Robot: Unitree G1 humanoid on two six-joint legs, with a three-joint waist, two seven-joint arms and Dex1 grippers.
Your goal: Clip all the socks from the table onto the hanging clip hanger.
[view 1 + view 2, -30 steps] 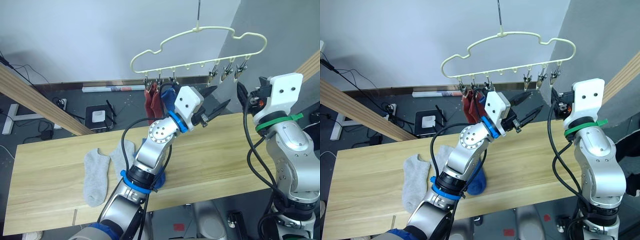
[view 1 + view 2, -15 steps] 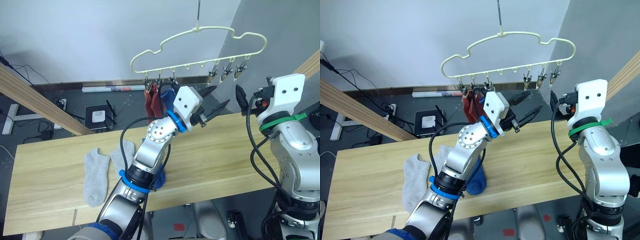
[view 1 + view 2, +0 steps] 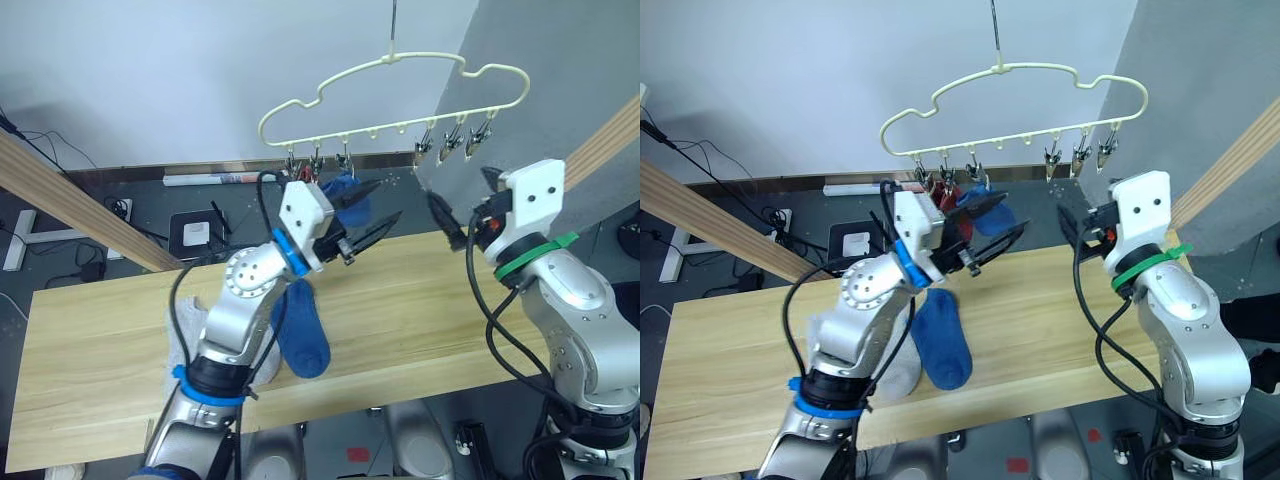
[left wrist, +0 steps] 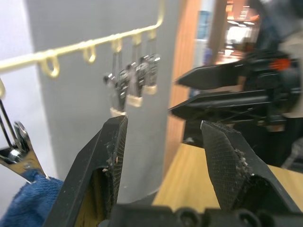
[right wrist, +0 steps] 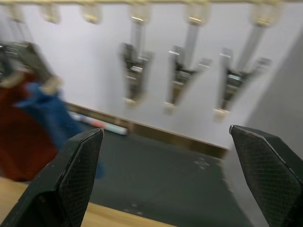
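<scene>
L gripper (image 3: 362, 208): jaws apart, nothing between them, raised just below the clip hanger (image 3: 392, 92), tips pointing toward the R arm. R gripper (image 3: 462, 205): jaws spread wide, nothing held, up near the hanger's R end, under the three bare clips (image 5: 183, 78) w/ gaps between them. The two grippers face each other, apart, not touching.

Hanger hangs by its hook over the far edge of the table (image 3: 420, 300). On its L clips: red socks (image 3: 943, 196), partly hidden behind L arm, and a blue sock (image 3: 989, 211) clipped beside them. L wrist view shows blue fabric in a silver clip close by the L fingers (image 4: 108, 163).

On table: 2nd blue sock (image 3: 302, 327) lying flat near middle, by L arm; grey sock (image 3: 898, 364) just beside it, mostly covered by arm.
</scene>
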